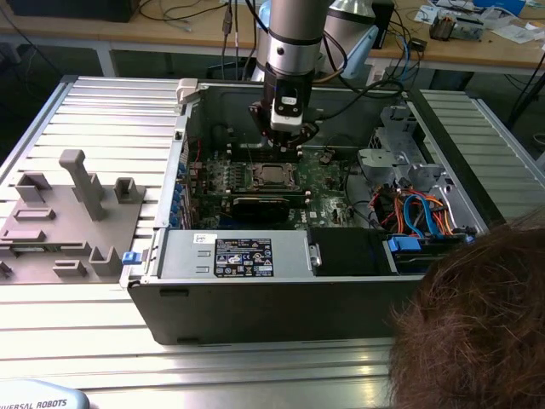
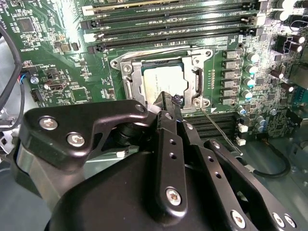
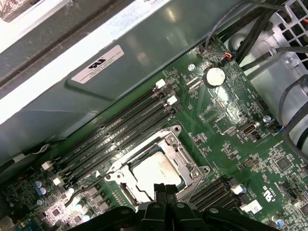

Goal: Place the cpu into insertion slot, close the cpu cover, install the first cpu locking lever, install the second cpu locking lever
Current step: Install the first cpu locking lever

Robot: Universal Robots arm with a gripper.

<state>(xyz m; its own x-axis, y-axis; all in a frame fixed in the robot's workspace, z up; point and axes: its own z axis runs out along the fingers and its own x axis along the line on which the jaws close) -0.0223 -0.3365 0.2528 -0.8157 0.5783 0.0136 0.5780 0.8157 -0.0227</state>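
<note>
The silver-topped square cpu (image 3: 156,171) is seated under the silvery-frame cpu cover (image 3: 182,153). The black gripper (image 3: 166,188) is held closed over the cover's edge.

Label check, all views.

The grey power supply box (image 1: 255,256) carries a black sticker (image 1: 243,257) and a small white label (image 1: 203,239). I can't read the print on either.

A pale cover (image 1: 34,400) bears a maker's name in capitals.

In the first wrist view, a white sticker (image 3: 98,64) sits on the case wall (image 3: 159,43) and tiny white markings dot the green board (image 3: 226,120). None of this is legible.
</note>
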